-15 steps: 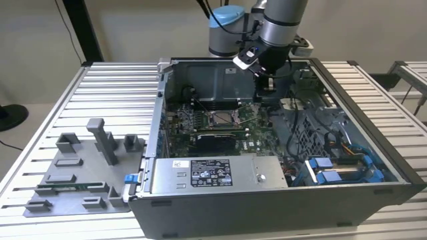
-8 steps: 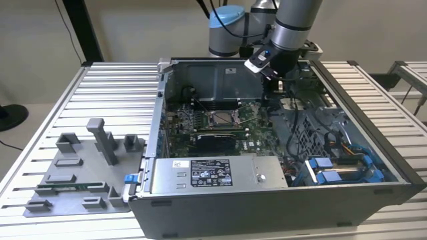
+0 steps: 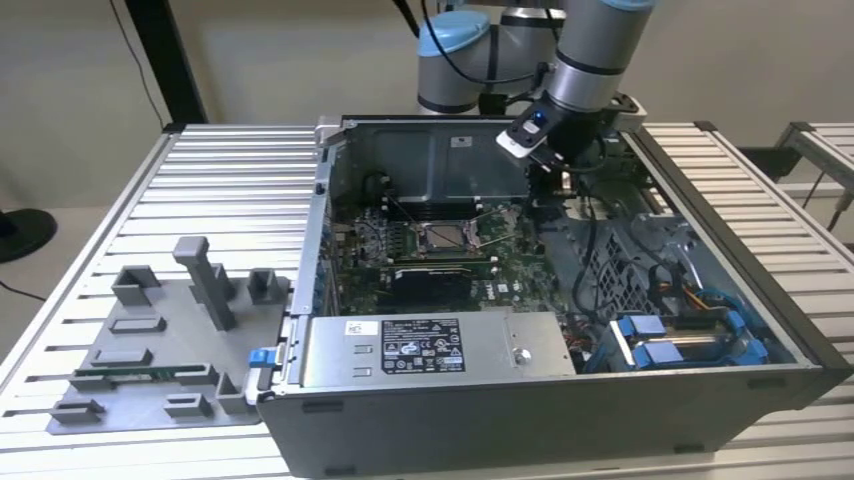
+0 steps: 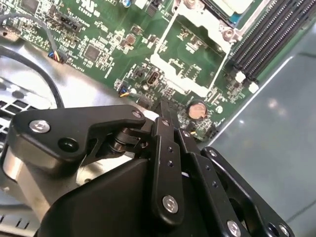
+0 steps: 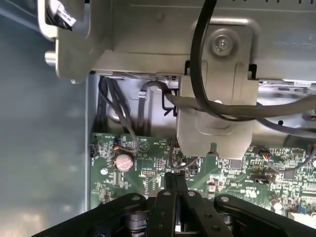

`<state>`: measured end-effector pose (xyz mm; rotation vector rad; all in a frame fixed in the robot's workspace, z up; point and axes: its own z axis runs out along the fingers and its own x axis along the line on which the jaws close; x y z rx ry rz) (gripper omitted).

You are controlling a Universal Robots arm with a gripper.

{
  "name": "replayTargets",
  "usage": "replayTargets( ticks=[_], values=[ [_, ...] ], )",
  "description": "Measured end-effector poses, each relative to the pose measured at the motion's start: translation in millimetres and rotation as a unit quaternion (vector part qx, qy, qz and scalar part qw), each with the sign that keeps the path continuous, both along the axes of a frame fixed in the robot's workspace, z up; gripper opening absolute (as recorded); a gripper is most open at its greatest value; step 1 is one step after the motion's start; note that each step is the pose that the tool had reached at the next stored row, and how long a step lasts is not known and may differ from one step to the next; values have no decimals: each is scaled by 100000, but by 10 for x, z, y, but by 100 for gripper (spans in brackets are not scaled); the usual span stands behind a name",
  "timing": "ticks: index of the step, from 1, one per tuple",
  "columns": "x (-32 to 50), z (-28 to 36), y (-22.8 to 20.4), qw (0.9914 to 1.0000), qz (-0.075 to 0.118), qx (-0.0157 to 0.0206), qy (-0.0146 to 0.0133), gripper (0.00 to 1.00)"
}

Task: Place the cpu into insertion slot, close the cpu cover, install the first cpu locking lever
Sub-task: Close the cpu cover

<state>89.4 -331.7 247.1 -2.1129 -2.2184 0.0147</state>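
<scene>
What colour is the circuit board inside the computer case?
Green: the flat printed circuit board shows best in the second wrist view.

A slatted metal bench (image 3: 227, 170) of pale ribbed aluminium carries everything. An open desktop computer case (image 3: 534, 410) lies on its side across the bench's middle and the exterior view's right, open face up. Just beside it, toward the exterior view's left and near edge, lies a flat grey fixture plate (image 3: 167, 345) with upright grey holder blocks (image 3: 207, 285) standing on it.
</scene>
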Motion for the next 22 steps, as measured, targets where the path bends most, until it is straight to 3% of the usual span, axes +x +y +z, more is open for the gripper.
replayTargets(
  ticks=[12,17,19,22],
  values=[
    [-3,-219,-6,99992,1297,-3,58,0],
    [-41,-279,-6,99990,1371,17,141,0],
    [-62,-288,-6,99990,1374,77,344,0],
    [-70,-292,-6,99984,1379,299,1084,0]
  ],
)
